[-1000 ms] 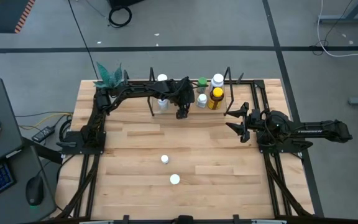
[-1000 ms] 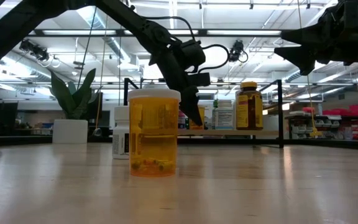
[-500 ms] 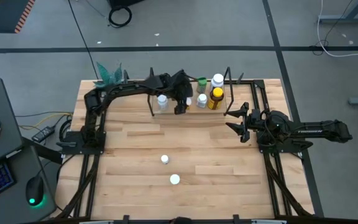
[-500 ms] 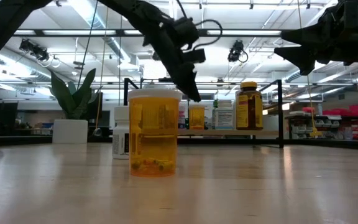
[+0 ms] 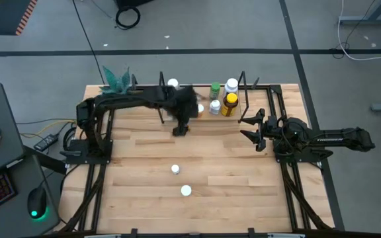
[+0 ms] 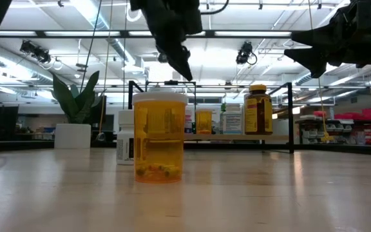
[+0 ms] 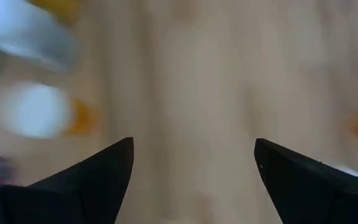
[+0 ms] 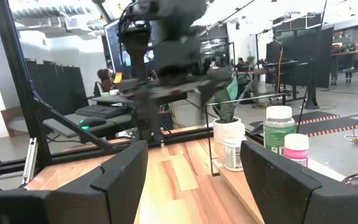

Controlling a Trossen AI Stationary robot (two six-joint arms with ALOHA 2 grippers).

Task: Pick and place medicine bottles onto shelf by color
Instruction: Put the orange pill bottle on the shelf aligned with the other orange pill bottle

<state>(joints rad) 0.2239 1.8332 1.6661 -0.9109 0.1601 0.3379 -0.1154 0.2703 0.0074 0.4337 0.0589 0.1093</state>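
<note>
The left arm reaches in from the table's left edge, its links stretched across the far half of the tabletop [image 5: 144, 155]; the left gripper [image 5: 179, 127] hangs just in front of the shelf [image 5: 200, 116], tipped downward, and the left wrist view shows its two dark fingers [image 7: 98, 177] spread wide with only bare wood between them, holding nothing; that view is smeared, so the pale and orange shapes at its edges are probably bottles, though I cannot tell which. The right arm lies along the table's right side, elbow outward; the right gripper [image 5: 251, 131] points toward the middle of the table, raised off the wood, jaws partly apart and empty. On the shelf stand several medicine bottles: an amber bottle with a yellow cap [image 5: 229, 103], a green one [image 5: 214, 88] and white-capped ones beside them; an orange bottle [image 6: 160, 137] and a white bottle [image 6: 125, 136] stand on the near tabletop, well apart from the shelf; a potted plant [image 5: 117, 79] sits at the far left corner.
</note>
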